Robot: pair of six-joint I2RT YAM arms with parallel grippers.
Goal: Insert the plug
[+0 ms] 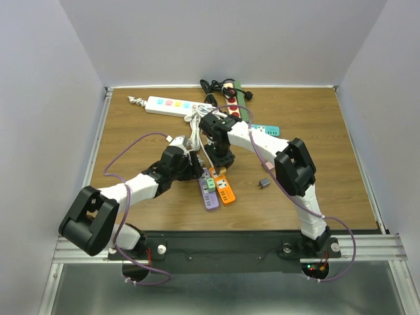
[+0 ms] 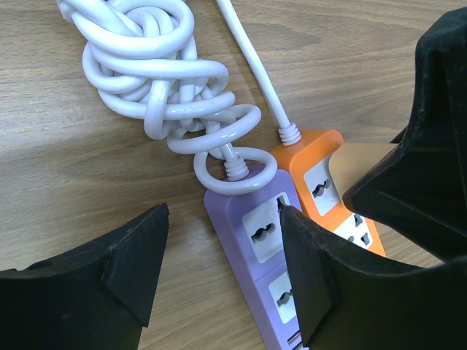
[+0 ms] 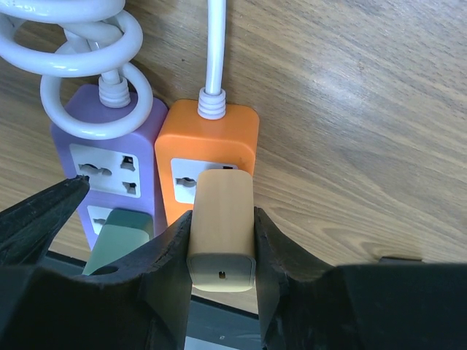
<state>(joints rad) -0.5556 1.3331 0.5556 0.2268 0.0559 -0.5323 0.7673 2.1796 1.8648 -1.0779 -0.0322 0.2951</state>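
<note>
Plug (image 3: 221, 244), a tan block, is pinched by its two sides between the fingers of the right gripper (image 3: 221, 213). It is held upright over the orange power strip (image 3: 211, 138), above the sockets near the cable end. Whether its pins are already in cannot be told. The purple power strip (image 3: 109, 149) is laid just beside the orange one, on its left, and a green plug (image 3: 120, 233) is seen on it. Both strips are found near the middle of the bench (image 1: 315, 131), a little toward its near edge. The left gripper (image 2: 222, 215) is spread and nothing is pinched in it. One finger (image 2: 314, 277) is placed over the purple strip, at the edge next to the orange one, and the other over bare wood. A knot of white cable (image 2: 157, 80) is seen beyond the strips, toward the far edge.
</note>
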